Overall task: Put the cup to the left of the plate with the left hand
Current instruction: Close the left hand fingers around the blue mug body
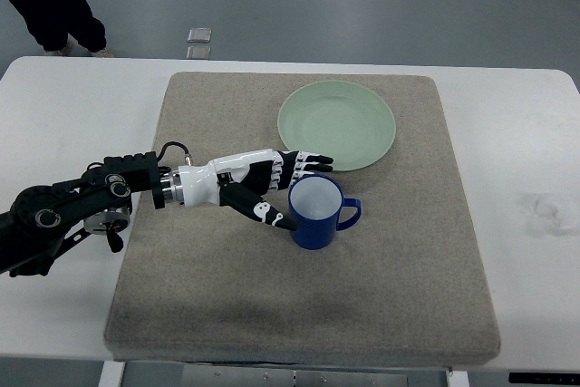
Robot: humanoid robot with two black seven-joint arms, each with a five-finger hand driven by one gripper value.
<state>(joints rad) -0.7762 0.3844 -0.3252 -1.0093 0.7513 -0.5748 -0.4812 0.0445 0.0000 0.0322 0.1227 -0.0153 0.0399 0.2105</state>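
A glossy blue mug (316, 213) with a pale interior and a loop handle pointing right stands upright on the coarse grey-brown felt mat (227, 314), just in front of the round pale-green plate (336, 124) near the mat's far edge. The left hand (263, 183), white shell with black jointed fingers, reaches in with fingers extended and loosely spread beside the mug's left wall, not closed around it.

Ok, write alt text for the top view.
The robot's left hand reaches from the left, fingers open beside a blue cup standing upright on a beige mat. A pale green plate lies just beyond the cup.
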